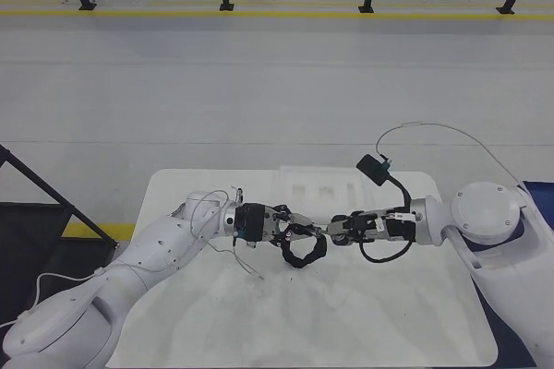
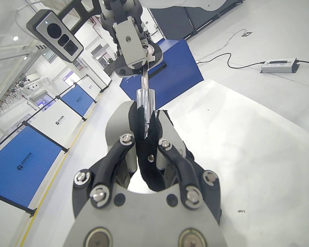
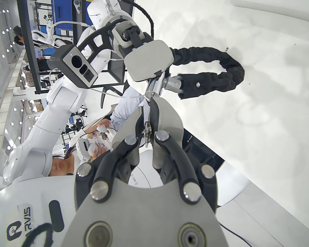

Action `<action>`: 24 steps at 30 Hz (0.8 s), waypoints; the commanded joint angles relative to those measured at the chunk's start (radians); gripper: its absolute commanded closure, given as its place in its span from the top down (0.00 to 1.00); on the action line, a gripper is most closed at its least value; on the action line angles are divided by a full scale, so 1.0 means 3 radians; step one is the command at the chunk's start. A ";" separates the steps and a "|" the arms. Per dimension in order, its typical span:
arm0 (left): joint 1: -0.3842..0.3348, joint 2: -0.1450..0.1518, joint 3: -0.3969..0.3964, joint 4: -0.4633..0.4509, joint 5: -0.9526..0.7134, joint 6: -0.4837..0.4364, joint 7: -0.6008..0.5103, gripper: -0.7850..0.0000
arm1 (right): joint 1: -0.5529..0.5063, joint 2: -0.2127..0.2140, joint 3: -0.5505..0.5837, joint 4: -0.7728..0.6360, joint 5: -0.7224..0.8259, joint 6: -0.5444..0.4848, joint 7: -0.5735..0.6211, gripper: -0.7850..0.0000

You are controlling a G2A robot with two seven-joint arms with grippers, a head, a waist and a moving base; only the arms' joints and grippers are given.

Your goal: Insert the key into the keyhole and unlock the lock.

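1. Between the left fingers (image 2: 117, 125), the lock (image 2: 145, 98) is clamped tight, chrome barrel poking out.
2. The key (image 2: 145, 79) is pinched by the right fingers (image 2: 130, 44), tip right at the barrel's end; depth can't be told.
3. Both are held above the white surface (image 1: 397, 314).

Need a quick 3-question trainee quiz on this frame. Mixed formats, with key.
1. Multiple choice: which gripper holds the key? A) left B) right C) neither
2. True or false: the left gripper is open and empty.
3. Fill in: on the lock, the key's tip meets the end of the chrome ____.

Key
1. B: the right gripper pinches the key.
2. False: it is shut on the lock.
3. cylinder
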 commanded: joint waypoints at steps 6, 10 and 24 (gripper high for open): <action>-0.0011 0.0000 0.0016 -0.0001 -0.0016 0.0011 0.0011 0.00 | 0.0027 0.0012 -0.0048 -0.0001 -0.0050 0.0106 -0.0010 0.00; -0.0010 -0.0001 0.0018 0.0004 -0.0058 -0.0008 -0.0008 0.00 | 0.0044 0.0012 -0.0086 0.0010 -0.0043 0.0126 -0.0043 0.00; 0.0000 0.0008 -0.0010 -0.0016 -0.0159 -0.0105 -0.0105 0.00 | 0.0112 0.0019 -0.0220 -0.0084 -0.0238 0.0341 -0.0234 0.00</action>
